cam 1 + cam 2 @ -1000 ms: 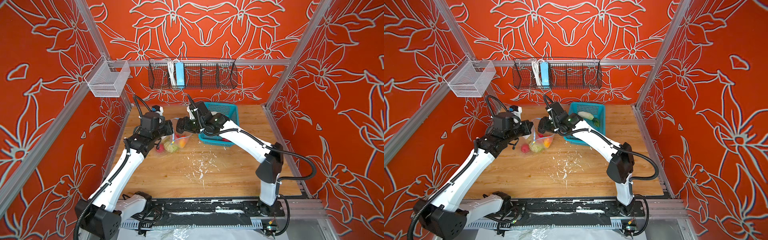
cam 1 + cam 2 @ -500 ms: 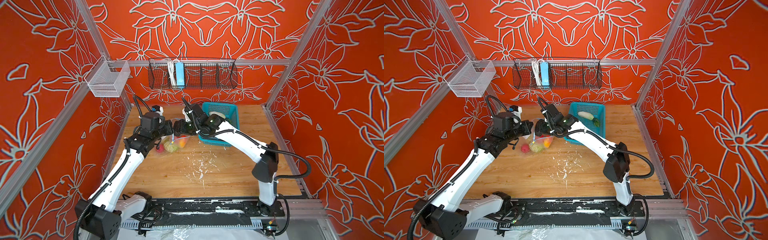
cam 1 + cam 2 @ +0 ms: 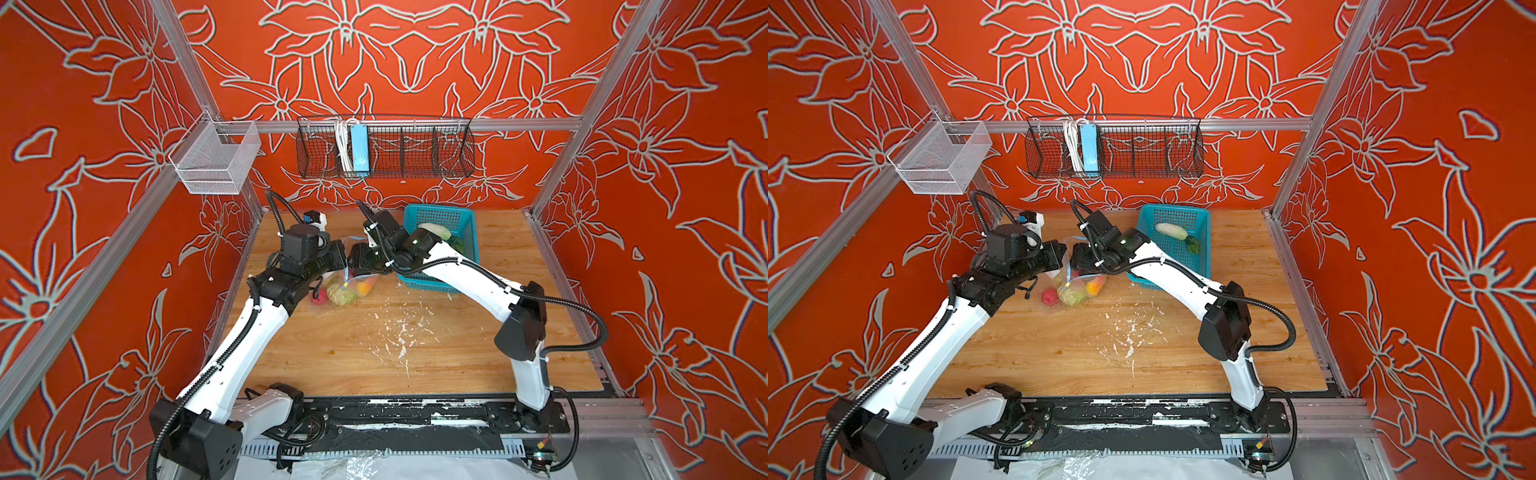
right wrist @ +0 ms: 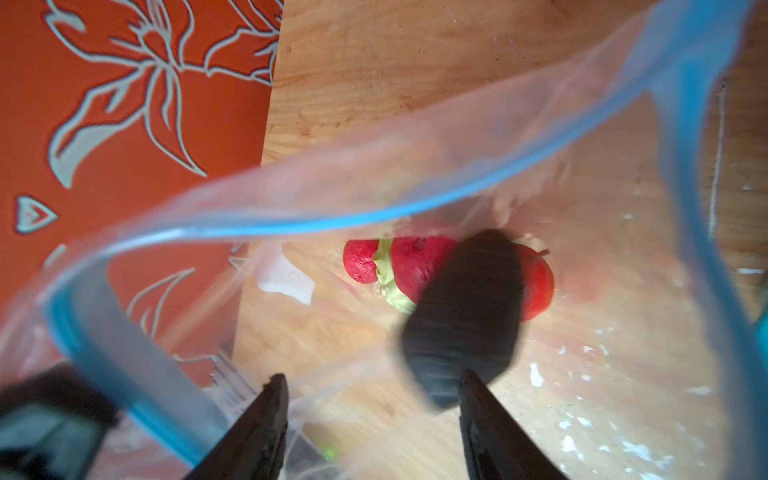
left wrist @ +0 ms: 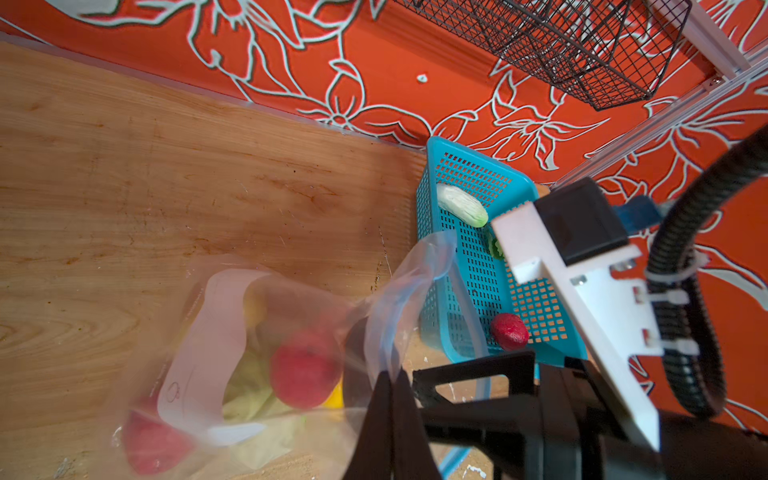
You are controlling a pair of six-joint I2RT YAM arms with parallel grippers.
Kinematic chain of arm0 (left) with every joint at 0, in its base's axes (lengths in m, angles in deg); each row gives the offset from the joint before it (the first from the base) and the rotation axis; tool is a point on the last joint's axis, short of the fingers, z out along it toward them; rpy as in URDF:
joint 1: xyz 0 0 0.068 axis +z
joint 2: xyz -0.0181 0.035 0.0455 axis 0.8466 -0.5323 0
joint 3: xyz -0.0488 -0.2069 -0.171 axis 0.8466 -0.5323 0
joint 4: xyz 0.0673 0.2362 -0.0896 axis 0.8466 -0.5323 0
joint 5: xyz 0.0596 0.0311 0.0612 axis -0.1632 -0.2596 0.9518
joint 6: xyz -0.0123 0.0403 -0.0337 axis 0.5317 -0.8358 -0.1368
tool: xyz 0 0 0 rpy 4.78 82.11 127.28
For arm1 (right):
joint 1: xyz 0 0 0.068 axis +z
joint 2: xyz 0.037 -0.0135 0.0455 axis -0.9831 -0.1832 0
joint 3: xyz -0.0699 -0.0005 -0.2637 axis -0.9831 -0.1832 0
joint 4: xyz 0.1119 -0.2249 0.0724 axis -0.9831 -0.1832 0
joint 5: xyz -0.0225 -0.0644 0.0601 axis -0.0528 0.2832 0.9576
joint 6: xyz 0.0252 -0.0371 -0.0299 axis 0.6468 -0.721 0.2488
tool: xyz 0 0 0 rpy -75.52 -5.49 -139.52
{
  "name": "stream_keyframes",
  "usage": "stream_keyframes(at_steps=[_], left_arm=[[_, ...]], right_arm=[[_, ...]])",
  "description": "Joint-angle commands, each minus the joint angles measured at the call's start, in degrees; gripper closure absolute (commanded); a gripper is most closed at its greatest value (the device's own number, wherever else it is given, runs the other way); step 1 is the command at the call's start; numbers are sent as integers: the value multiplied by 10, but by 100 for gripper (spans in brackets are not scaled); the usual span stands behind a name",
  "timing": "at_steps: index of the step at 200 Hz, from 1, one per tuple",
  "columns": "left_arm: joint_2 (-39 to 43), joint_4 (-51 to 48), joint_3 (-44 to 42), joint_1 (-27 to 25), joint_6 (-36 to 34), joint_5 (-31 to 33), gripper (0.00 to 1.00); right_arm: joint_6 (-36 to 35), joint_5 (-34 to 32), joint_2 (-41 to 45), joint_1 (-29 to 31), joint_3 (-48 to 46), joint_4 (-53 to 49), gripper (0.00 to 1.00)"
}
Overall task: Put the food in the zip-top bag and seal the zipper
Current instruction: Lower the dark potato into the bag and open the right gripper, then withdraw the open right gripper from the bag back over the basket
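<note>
- Zip-top bag (image 3: 351,286): set on the table (image 3: 395,353), toward 9 o'clock of its middle in both top views, mouth raised for loading.
- Left gripper (image 5: 392,382): closed tight on the bag's rim film, whereby the mouth is propped open.
- Right gripper (image 4: 372,376): jaws parted wider than the dark avocado (image 4: 461,316), which is blurred just past the tips, inside the zipper (image 4: 291,224) loop, and judged to be dropping in.
- Cabbage (image 5: 253,382), bagged red fruit (image 5: 305,374): already stowed.
- Teal basket (image 5: 469,174), at 2 o'clock of the bag: white radish (image 5: 461,204) and one red fruit (image 5: 509,331) not yet loaded; the zipper is unsealed.
</note>
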Motion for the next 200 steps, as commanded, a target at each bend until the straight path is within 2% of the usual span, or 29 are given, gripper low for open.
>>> stream_keyframes(at_steps=[1,36,148,200], left_arm=[[9,15,-6,4,2,-4,100],[10,16,-6,4,2,-4,100],[13,16,-6,4,2,-3,100],[11,16,-6,4,1,-1,100]], right_arm=[[-2,-20,-5,3,30,-28,29],[-11,-34,9,3,35,-37,24],[-39,-95,64,-5,22,-78,21],[-51,-118,105,-32,-5,-93,19]])
